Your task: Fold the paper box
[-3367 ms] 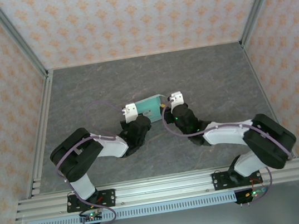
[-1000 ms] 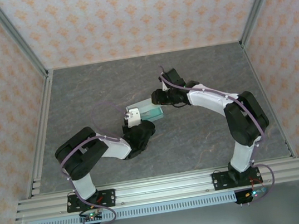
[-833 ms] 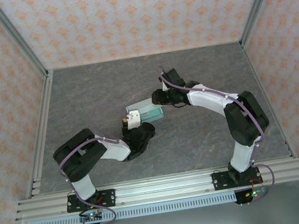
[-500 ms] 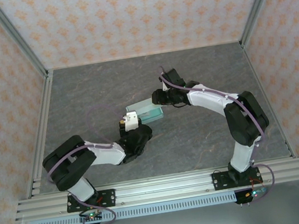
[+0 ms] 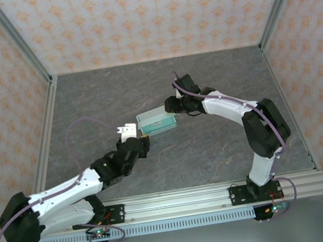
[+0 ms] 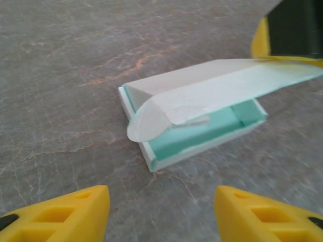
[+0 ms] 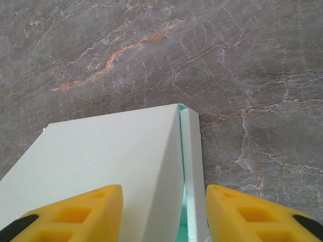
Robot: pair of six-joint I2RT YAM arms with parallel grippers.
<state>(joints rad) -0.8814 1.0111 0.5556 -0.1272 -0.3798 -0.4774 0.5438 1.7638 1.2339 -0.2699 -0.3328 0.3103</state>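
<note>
**Lid ajar, tab not yet tucked**

The left gripper (image 6: 159, 195) hovers low, jaws spread wide with nothing between them, facing the paper box (image 6: 214, 126) near the middle of the table (image 5: 86, 102). The right gripper (image 7: 161, 194), its jaws about half open, sits over the lid (image 7: 111, 161) at the box's far end. The lid stands partly raised, its rounded tab (image 6: 144, 123) curling outward. The tab should probably go inside the front wall (image 6: 202, 151) first, then the lid be pressed down gently so the card does not crease.

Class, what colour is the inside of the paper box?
Mint green inside the paper box, clearest in the left wrist view.
</note>
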